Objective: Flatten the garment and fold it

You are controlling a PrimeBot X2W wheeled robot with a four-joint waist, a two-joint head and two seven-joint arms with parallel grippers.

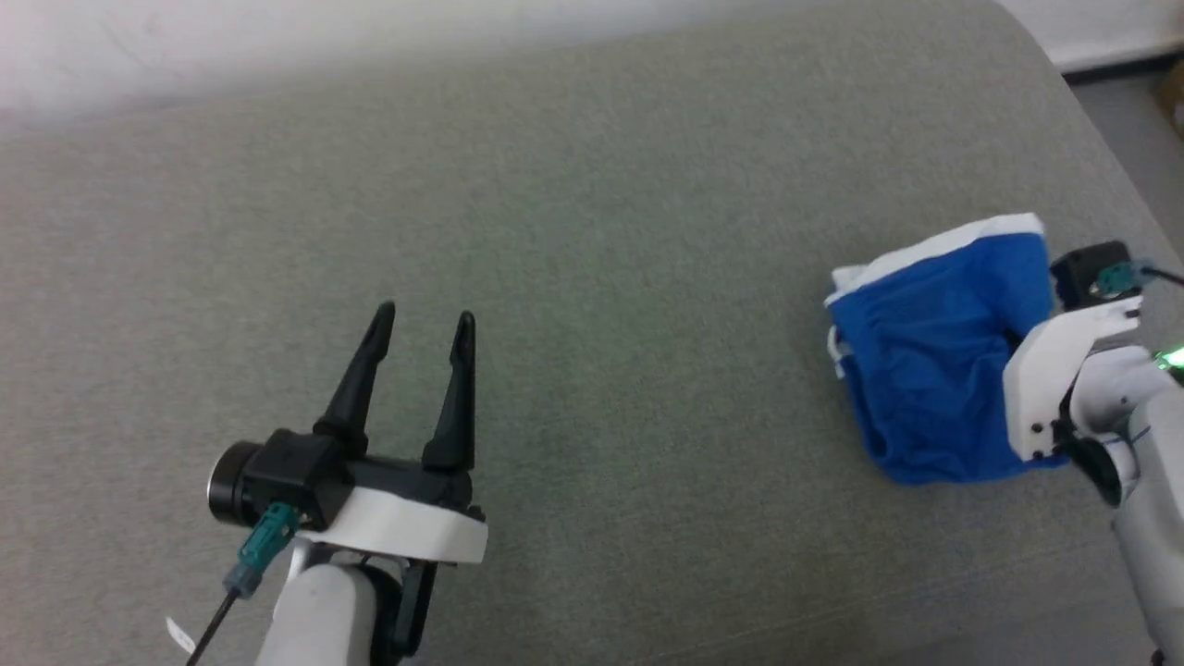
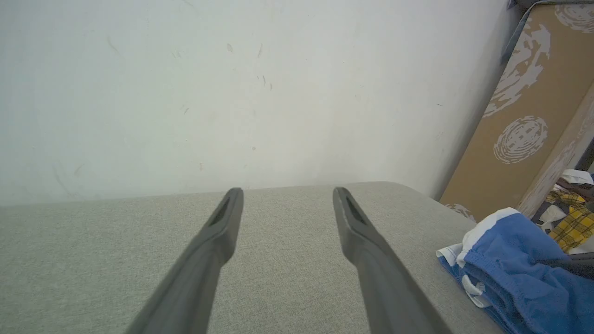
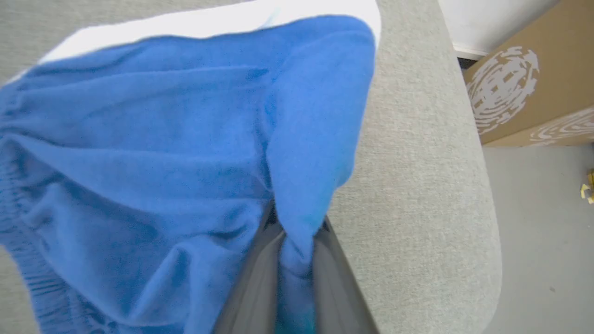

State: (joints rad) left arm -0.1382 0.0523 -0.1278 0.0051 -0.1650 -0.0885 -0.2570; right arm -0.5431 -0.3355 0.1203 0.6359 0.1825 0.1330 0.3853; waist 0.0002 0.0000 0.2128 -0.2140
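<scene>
Grey padded surface (image 1: 592, 185) with blue shorts (image 1: 934, 370) bunched by its right edge.
The shorts lie crumpled, their white trim turned toward the far edge. The right gripper (image 3: 299, 222) has its fingers closed tight on a fold of the blue cloth. The left gripper (image 1: 425, 314), over the near left part of the surface, stands wide open and holds nothing.

Holds left gripper (image 1: 425, 314) splayed wide, pointing up, lower left; pinches garment (image 1: 925, 370) fold in right gripper (image 3: 299, 221), pale forearm at right edge.
</scene>
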